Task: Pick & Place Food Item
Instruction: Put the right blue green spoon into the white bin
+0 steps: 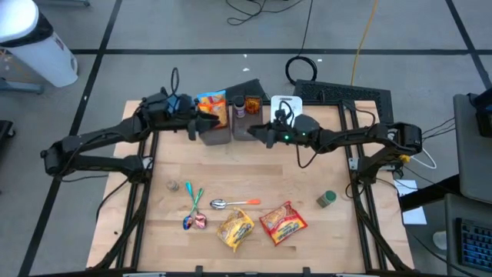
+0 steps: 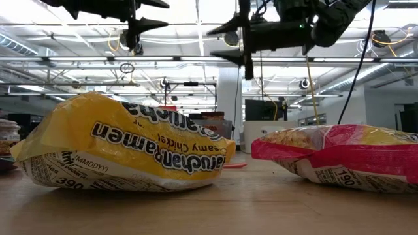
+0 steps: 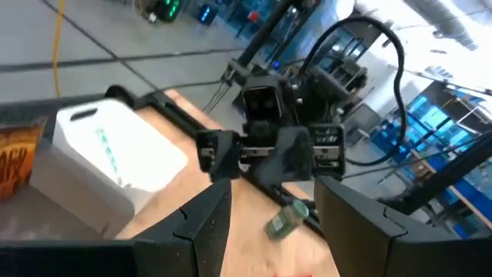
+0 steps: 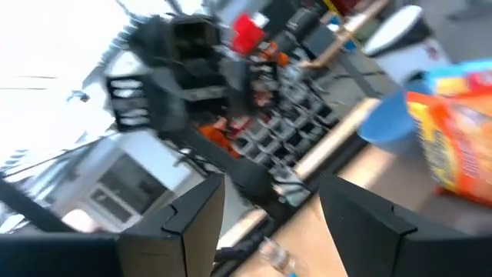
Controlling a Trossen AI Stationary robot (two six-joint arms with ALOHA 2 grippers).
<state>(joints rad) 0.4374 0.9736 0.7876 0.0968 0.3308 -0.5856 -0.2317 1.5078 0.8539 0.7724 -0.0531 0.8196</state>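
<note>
Both grippers (image 1: 201, 125) (image 1: 256, 132) raised, seemingly open

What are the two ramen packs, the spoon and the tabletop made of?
Yellow ramen pack and red ramen pack: glossy printed plastic film, judging by crinkles and sheen. Spoon: shiny bowl, probably metal; orange handle, likely plastic. Tabletop: pale wood planks, matte, with visible grain lines.

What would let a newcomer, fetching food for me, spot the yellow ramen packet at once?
Start at the wooden table and go to its near edge, where two ramen packets lie side by side. The yellow ramen packet is the one beside the spoon cluster; its neighbour, the red ramen packet, is red.
</note>
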